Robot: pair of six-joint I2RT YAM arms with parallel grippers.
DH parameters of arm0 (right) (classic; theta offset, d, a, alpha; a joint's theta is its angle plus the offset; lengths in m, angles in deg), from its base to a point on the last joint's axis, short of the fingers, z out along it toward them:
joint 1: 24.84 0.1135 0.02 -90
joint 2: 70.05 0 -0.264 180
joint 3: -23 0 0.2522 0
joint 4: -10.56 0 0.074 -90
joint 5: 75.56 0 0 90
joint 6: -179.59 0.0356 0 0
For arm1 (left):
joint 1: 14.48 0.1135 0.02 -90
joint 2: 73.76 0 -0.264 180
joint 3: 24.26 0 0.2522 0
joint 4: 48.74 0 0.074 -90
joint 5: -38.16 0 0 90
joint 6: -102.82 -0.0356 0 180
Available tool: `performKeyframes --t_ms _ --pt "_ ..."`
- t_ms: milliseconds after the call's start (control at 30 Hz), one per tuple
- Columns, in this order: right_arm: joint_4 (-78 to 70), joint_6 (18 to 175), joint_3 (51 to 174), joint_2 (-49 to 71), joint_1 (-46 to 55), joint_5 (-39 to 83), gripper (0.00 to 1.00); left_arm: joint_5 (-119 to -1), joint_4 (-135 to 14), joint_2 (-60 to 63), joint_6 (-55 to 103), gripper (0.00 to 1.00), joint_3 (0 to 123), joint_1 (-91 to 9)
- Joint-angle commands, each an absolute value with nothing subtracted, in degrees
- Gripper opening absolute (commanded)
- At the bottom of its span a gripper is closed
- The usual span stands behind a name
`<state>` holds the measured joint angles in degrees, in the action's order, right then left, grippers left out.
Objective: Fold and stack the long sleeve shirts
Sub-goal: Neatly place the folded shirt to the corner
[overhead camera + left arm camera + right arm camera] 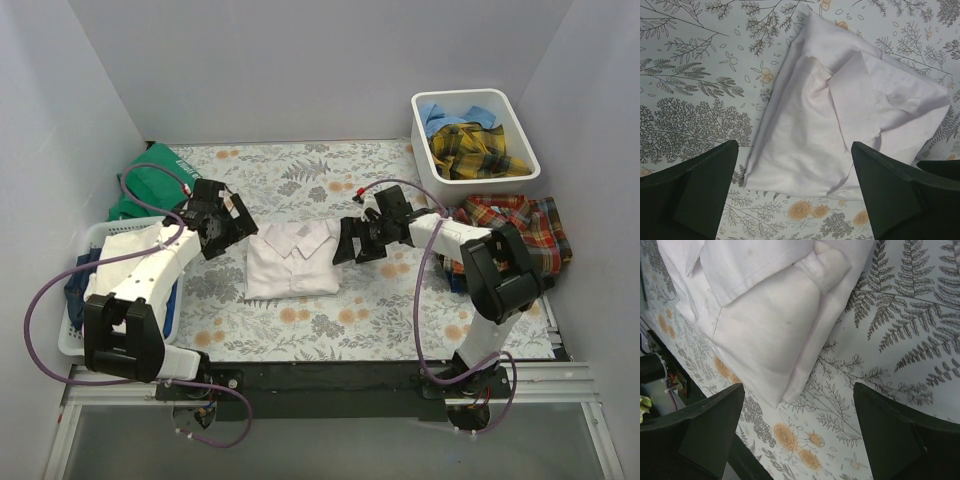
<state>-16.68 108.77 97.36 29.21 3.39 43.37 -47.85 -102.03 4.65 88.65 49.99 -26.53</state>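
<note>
Folded white long sleeve shirt (293, 260) at the centre of the floral-covered desk (300, 170), collar toward 12 o'clock. The left gripper (240, 228) stands at the shirt's 9 o'clock and the right gripper (347, 242) at its 3 o'clock. The left fingers (705, 190) and right fingers (705, 430) are spread wide with nothing between them. A red-orange plaid shirt (515, 225) lies folded at the desk's 3 o'clock edge. At 1 o'clock, a white bin (522, 130) holds the yellow-dark plaid shirt (478, 150) and the light blue shirt (443, 114).
</note>
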Motion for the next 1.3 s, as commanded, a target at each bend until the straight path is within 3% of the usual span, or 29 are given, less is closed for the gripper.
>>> performKeyframes --t_ms 0,333,533,733,833,867,933,967,1033,1267 --pt "-7.54 109.54 97.49 34.44 3.29 50.56 0.99 -51.39 -99.94 5.6 87.7 0.98 46.81 -24.15" --pt "0.84 113.76 98.89 45.33 3.64 54.08 0.97 -55.7 -98.97 5.78 86.21 0.98 46.98 -21.07" --pt "1.45 114.9 99.69 48.77 4.52 54.17 0.89 -57.55 -99.15 6.22 85.15 0.98 47.86 -19.49" --pt "1.45 116.13 100.22 51.06 5.48 53.47 0.67 -58.34 -99.15 6.57 84.19 0.98 48.65 -18.61" --pt "1.45 116.57 100.39 51.24 5.75 52.76 0.49 -58.52 -99.41 6.83 83.57 0.98 48.82 -18.17" --pt "1.37 116.75 100.48 51.24 5.75 52.15 0.36 -58.61 -99.33 6.83 83.57 0.98 48.82 -17.91" --pt "0.58 116.49 100.92 51.24 5.92 51.27 0.24 -58.52 -99.33 6.83 83.22 0.98 49.0 -17.73" --pt "0.14 116.48 101.27 51.24 5.84 50.66 0.12 -58.0 -99.59 6.75 83.13 0.98 49.0 -17.55" --pt "-1.44 116.13 102.23 51.15 5.84 50.3 0.01 -58.25 -99.5 6.48 83.13 0.98 49.0 -17.29" --pt "-14.07 110.86 104.7 44.83 5.05 42.58 0.01 -59.4 -98.98 6.39 82.95 0.98 49.44 -17.2"
